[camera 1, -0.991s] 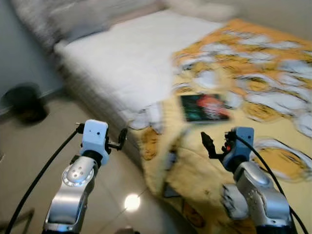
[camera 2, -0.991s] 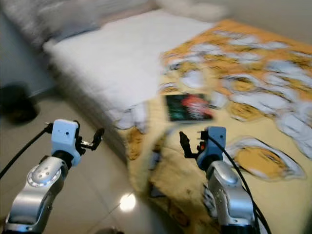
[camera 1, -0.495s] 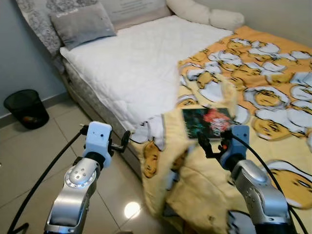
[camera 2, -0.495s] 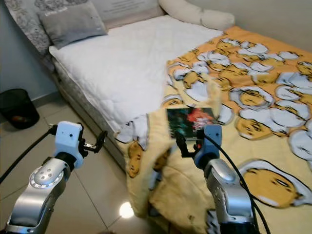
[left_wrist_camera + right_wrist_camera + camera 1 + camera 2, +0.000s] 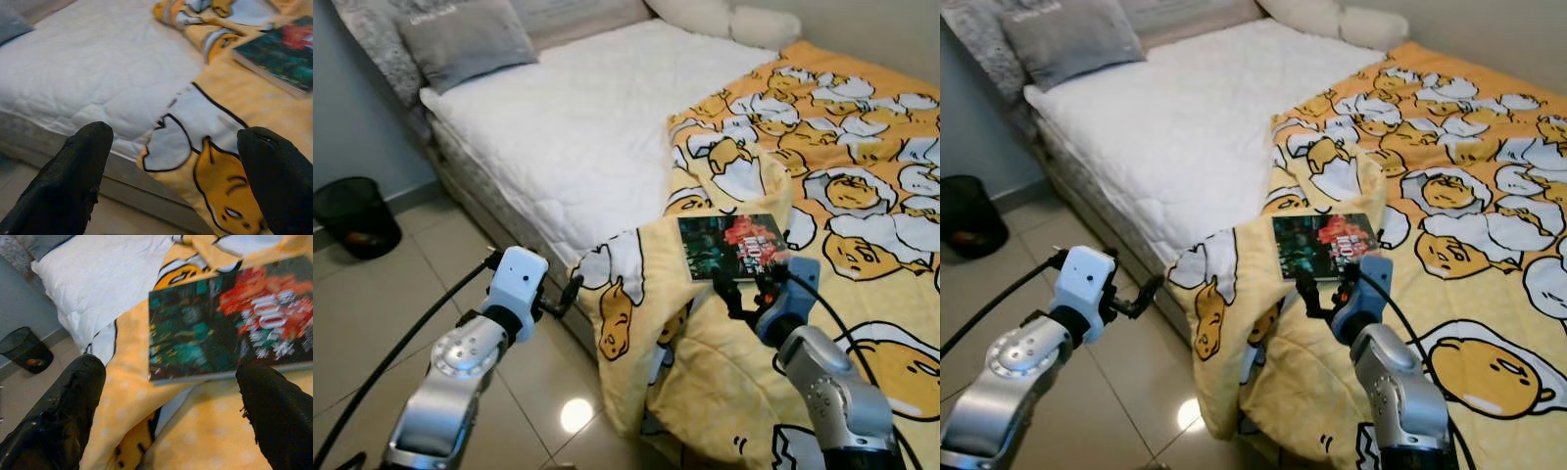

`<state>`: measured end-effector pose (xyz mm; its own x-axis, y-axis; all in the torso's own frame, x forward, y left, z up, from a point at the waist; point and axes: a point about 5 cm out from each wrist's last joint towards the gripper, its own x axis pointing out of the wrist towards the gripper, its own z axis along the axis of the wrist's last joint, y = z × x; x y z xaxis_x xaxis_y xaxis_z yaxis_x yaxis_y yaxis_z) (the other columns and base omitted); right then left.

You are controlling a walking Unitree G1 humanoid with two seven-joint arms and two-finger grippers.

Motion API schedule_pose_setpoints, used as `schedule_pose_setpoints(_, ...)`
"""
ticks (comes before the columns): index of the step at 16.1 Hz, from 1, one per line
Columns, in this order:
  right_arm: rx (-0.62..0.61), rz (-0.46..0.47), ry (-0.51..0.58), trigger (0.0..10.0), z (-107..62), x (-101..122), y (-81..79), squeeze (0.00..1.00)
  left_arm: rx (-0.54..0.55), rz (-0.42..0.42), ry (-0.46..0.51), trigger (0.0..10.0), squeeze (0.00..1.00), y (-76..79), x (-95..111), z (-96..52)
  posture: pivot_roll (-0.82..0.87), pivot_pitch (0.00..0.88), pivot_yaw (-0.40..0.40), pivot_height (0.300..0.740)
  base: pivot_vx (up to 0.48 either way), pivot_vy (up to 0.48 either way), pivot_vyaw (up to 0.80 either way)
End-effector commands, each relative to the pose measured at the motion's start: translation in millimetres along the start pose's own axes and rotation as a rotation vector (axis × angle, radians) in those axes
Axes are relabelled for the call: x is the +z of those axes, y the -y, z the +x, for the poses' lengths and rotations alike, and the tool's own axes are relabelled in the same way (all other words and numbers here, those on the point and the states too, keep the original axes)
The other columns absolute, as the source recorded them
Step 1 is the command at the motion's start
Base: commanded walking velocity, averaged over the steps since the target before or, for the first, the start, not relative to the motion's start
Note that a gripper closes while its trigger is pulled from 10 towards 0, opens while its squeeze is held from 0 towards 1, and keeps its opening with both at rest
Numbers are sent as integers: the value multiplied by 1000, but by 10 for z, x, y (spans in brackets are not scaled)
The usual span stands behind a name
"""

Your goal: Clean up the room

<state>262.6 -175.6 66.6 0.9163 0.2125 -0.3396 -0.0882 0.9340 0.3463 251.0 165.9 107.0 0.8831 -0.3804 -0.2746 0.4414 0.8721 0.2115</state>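
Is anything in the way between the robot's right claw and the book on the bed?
Nothing visible is. The right gripper is open and sits at the book, which lies flat on the yellow blanket. The fingertips already reach the book's near edge.

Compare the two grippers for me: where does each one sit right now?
The right gripper sits at the near edge of the book on the yellow blanket; the left gripper sits off the bed's side, over the tiled floor, facing the blanket's hanging corner. Both have open jaws and hold nothing.
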Motion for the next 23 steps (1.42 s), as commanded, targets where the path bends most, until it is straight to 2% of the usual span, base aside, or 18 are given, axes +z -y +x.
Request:
schedule_pose_setpoints(1,1,46,6,10000,66,15,26,1000,-122,25,-17,10000,576,44,7,25,6,0,32,740,0,0,0)
schedule_pose_setpoints(4,-93,244,-42,10000,328,-46,122,1000,-365,71,-35,10000,573,118,35,20,11,0,42,740,0,0,0)
schedule_pose_setpoints(6,-133,427,-53,10000,528,-33,157,1000,-493,120,-56,10000,576,139,67,5,20,0,43,740,0,0,0)
schedule_pose_setpoints(7,-138,439,-55,10000,545,-30,162,1000,-507,126,-59,10000,576,138,71,-3,24,0,46,740,0,0,0)
schedule_pose_setpoints(9,-157,527,-44,10000,619,13,192,1000,-550,147,-77,10000,573,133,65,-22,33,0,49,740,0,0,0)
schedule_pose_setpoints(11,-189,650,-18,10000,698,69,243,1000,-584,153,-88,10000,573,131,59,-65,46,0,56,740,0,0,0)
schedule_pose_setpoints(12,-188,666,-12,10000,706,75,245,1000,-588,153,-88,10000,573,132,61,-74,50,0,57,740,0,0,0)
schedule_pose_setpoints(13,-183,734,12,10000,722,104,249,1000,-594,154,-87,10000,576,143,71,-98,70,0,58,740,0,0,0)
schedule_pose_setpoints(14,-195,765,16,10000,733,111,252,1000,-602,152,-88,10000,576,155,81,-111,79,0,58,740,0,0,0)
schedule_pose_setpoints(16,-229,743,-17,10000,736,57,257,1000,-627,161,-94,10000,573,178,100,-141,101,0,51,740,0,0,0)
schedule_pose_setpoints(19,-250,754,-11,10000,734,42,281,1000,-641,162,-93,10000,576,196,138,-205,118,10,45,740,0,0,0)
schedule_pose_setpoints(22,-264,809,37,10000,746,83,289,1000,-650,163,-103,10000,576,209,170,-249,152,57,47,740,0,0,0)
schedule_pose_setpoints(23,-280,827,66,10000,752,109,295,1000,-658,165,-103,10000,576,221,201,-290,183,115,55,740,0,0,0)
